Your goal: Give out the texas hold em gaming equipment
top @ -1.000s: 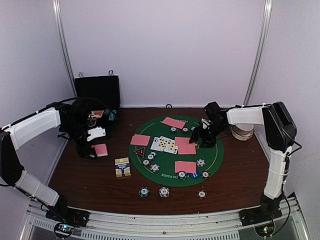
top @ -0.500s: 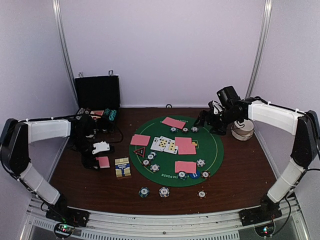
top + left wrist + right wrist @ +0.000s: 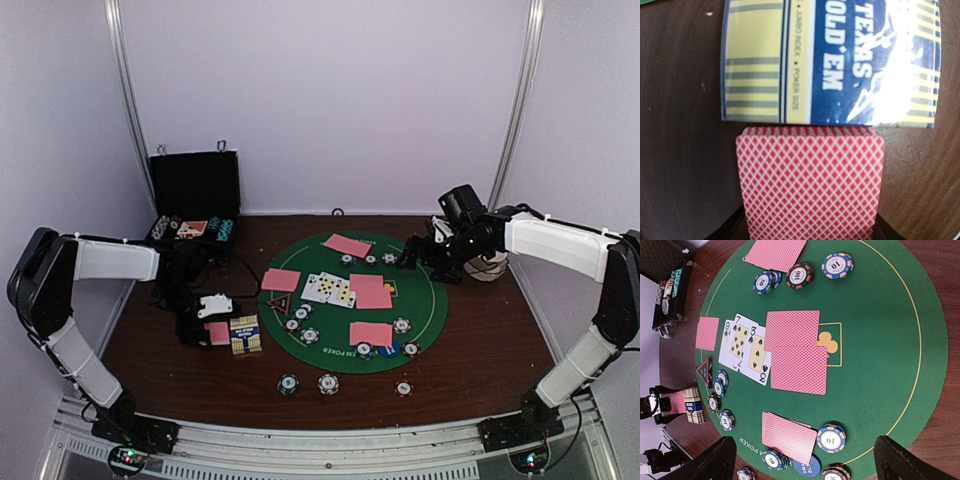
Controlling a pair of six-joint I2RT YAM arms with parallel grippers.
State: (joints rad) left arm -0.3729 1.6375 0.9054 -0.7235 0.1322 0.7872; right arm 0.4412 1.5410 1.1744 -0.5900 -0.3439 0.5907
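Nearest, 3 poker chips (image 3: pixel 328 383) lie on the bare table (image 3: pixel 470 350), short of the green mat (image 3: pixel 420 310). Since 1 second ago the left gripper (image 3: pixel 205 332) has slid nearer and to the right. It is clamped tight on a deck of pink-backed cards (image 3: pixel 810 180), whose far edge now meets the card box (image 3: pixel 830 60); whether they touch I cannot tell. The box lies between the card and the mat. The right gripper (image 3: pixel 807 462) has pulled back from the 2 overlapping pink cards (image 3: pixel 797 352) at the mat's centre to its far right rim, its claw spread wide with nothing in it. Those 2 cards lie flat beside 3 face-up cards (image 3: pixel 747 347). Further off, the right arm partly hides a white roll (image 3: pixel 490 268), and the black case (image 3: pixel 195 190) stands open at the far left
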